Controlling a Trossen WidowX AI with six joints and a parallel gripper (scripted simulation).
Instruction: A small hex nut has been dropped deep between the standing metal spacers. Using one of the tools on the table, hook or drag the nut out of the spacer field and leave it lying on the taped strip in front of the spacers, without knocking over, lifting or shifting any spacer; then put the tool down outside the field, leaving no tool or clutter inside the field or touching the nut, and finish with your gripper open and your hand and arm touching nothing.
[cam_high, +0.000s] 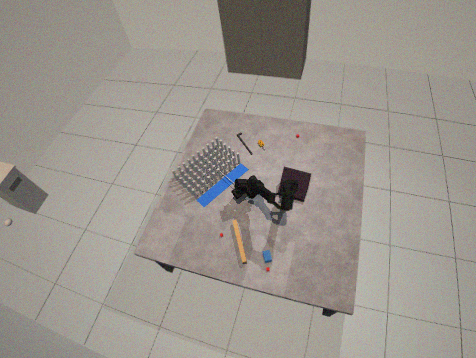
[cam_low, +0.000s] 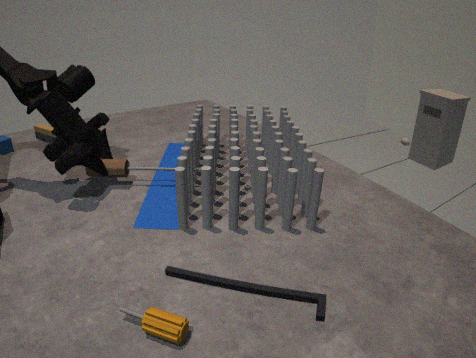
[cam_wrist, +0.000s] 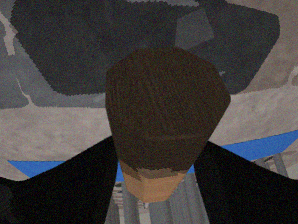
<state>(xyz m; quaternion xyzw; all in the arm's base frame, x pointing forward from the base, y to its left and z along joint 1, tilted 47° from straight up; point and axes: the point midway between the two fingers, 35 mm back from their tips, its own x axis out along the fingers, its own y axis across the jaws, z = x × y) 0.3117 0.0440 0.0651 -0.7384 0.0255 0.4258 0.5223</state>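
My gripper (cam_low: 106, 169) (cam_wrist: 156, 145) is shut on the wooden handle (cam_low: 118, 167) (cam_wrist: 155, 186) of a tool with a thin metal rod (cam_low: 150, 169) (cam_high: 227, 178). The handle is held just above the table, on the near side of the blue taped strip (cam_high: 215, 193) (cam_low: 156, 210) (cam_wrist: 265, 145). The rod reaches level across the strip and in among the standing grey spacers (cam_low: 233, 200); its far end is hidden behind them. The spacers look upright. I cannot make out the nut among them. No nut shows on the visible strip.
A black L-shaped bar (cam_high: 245, 143) (cam_low: 240, 286) and a yellow-handled screwdriver (cam_high: 261, 143) (cam_low: 165, 325) lie beside the field. An orange-yellow bar (cam_high: 239, 242), a blue block (cam_high: 267, 256) and small red balls (cam_high: 221, 235) lie elsewhere. A dark square (cam_high: 303, 179) is by the arm base.
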